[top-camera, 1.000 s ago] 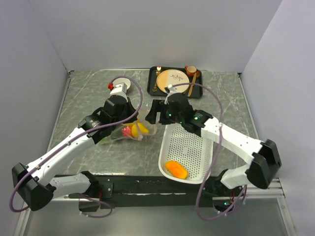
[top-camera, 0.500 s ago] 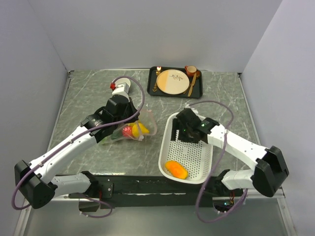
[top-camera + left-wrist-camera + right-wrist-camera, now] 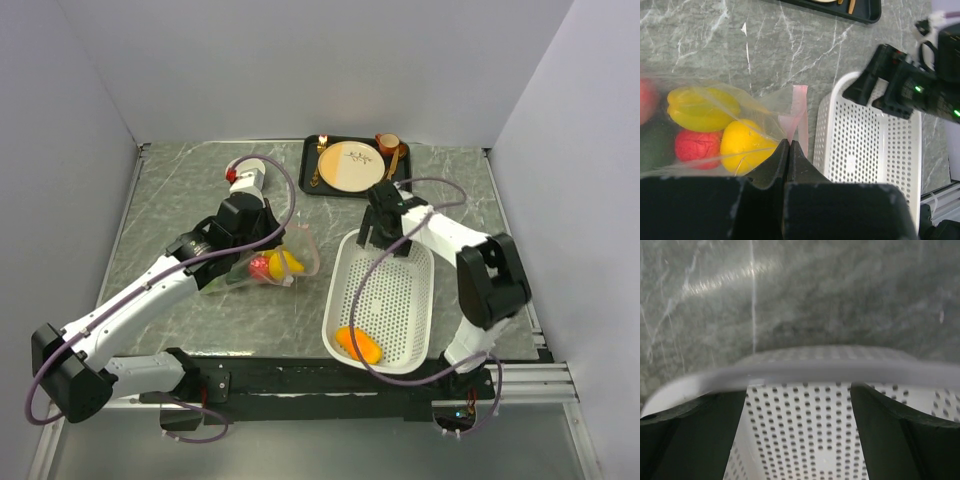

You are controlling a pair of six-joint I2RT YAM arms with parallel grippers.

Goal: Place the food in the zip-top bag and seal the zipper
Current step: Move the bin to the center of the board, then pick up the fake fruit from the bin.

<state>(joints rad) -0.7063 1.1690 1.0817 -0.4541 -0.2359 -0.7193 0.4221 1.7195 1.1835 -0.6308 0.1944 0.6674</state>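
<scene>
- Top external view: the right gripper has backed away from the bag's mouth over the last second. It now hangs over the far end of the white basket, well apart from the bag.
- Right wrist view: its fingers are spread with only the basket rim below them. It is released and empty.
- The left gripper has not shifted. It is clenched on the bag's edge right at the pink strip, keeping the mouth lifted off the table.
- The bag lies on the table just left of the basket, mouth turned toward it.
- Inside the bag I see two yellow pieces, two red pieces and a dark shape at the frame edge that I cannot identify.
- One orange piece is left, lying at the near end of the basket.
- My read: a drop-off has just ended and the right arm is free to go for that orange piece. It has to come back along the basket to reach it.
- The strip looks unsealed, and sealing has to wait until the last piece is in.
- Risk: the left pinch is narrow, so the mouth may sag shut before the next piece arrives.
</scene>
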